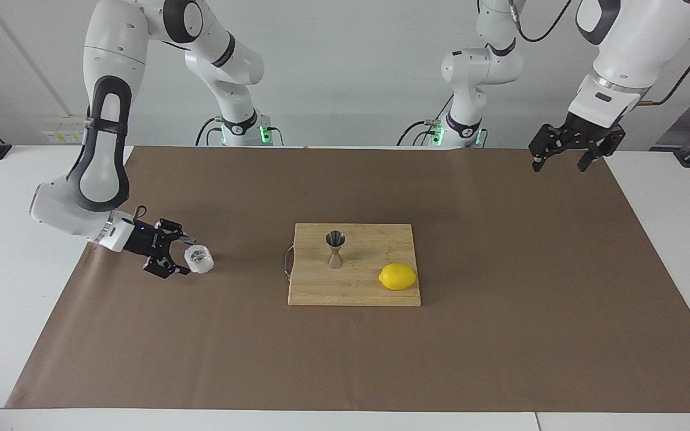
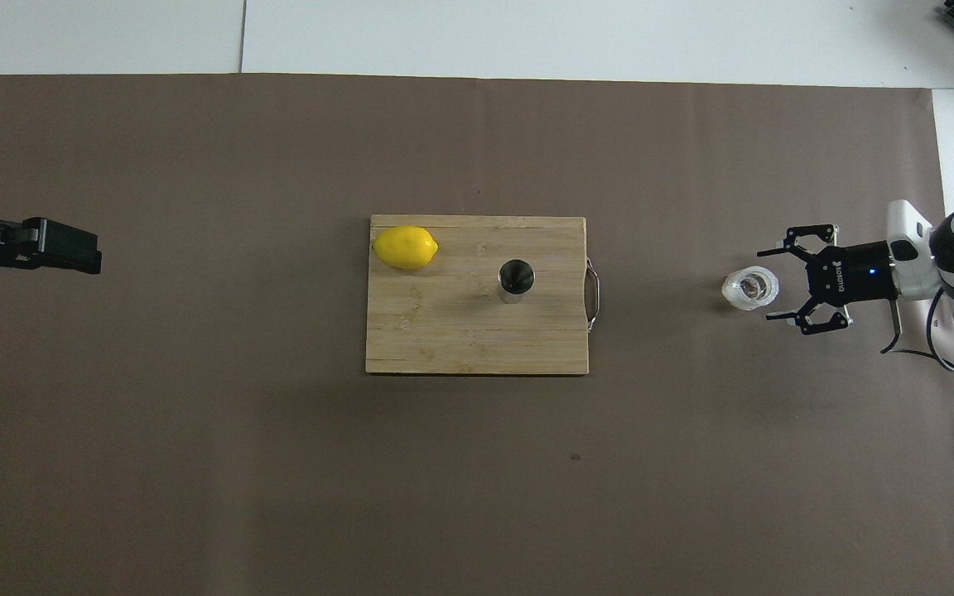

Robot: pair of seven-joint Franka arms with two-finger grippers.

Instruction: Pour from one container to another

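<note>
The clear faceted glass tumbler (image 1: 199, 259) stands on the brown paper toward the right arm's end of the table; it also shows in the overhead view (image 2: 749, 288). My right gripper (image 1: 187, 257) is low and open, its fingertips level with the tumbler's near edge, one on each side, not closed on it; it also shows in the overhead view (image 2: 768, 285). The steel hourglass jigger (image 1: 335, 249) stands upright on the wooden cutting board (image 1: 321, 293), seen from above as a round steel mouth (image 2: 516, 278). My left gripper (image 1: 560, 163) hangs open and empty, raised over the left arm's end of the paper.
A yellow lemon (image 1: 398, 276) lies on the cutting board beside the jigger, toward the left arm's end. The board has a wire handle (image 2: 594, 283) on the side toward the tumbler. Brown paper (image 1: 501, 335) covers the table.
</note>
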